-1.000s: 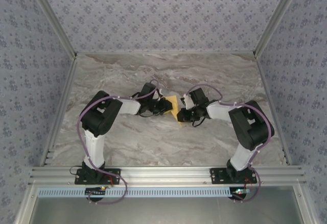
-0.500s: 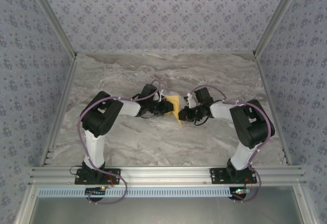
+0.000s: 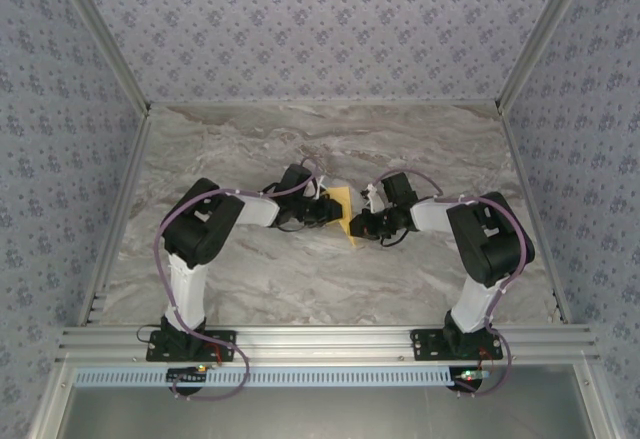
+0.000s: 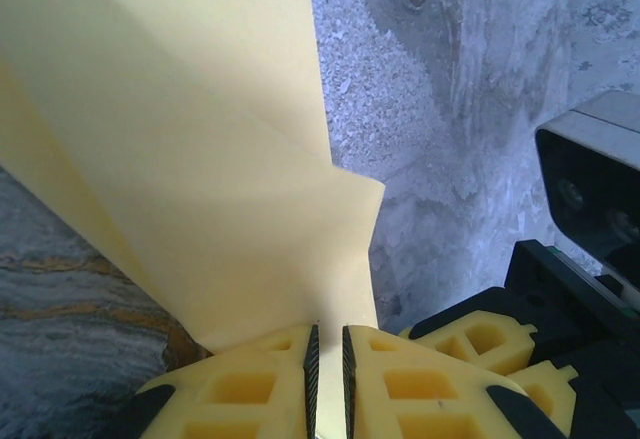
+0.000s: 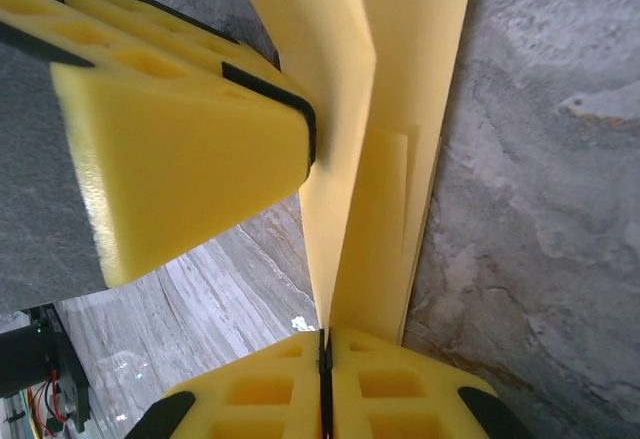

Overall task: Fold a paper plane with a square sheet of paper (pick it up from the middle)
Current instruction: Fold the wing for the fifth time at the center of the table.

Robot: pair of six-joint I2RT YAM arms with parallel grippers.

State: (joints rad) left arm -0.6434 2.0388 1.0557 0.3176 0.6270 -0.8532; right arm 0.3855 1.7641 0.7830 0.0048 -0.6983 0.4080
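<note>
Arm bases (image 3: pixel 190 342): both were bolted to the metal rail (image 3: pixel 320 340) at the near edge; each arm bent inward, so the two wrists met close together over the middle of the surface (image 3: pixel 300 279).
Left gripper (image 4: pixel 328 344): almost closed; its yellow pads pinched the lower edge of the paper sheet (image 4: pixel 220 189), with only a thin slit between them; the sheet rose straight ahead of the pads and spread up and to their left.
Right gripper (image 5: pixel 323 337): pressed fully together on the same sheet; a narrow folded strip came out from between its pads and ran ahead of them; a pad of the left gripper stood up and to its left, its tip against the side of the sheet.
Paper sheet: yellow-orange and partly folded, with layered flaps and a sharp crease; it was held by both grippers and sat directly between their tips; whether any edge touched the surface could not be told.
Surface: grey veined marble; it ran on beyond the grippers to the far edge.
Walls (image 3: pixel 320 29): pale patterned paper stood behind and to both sides of the grippers.
</note>
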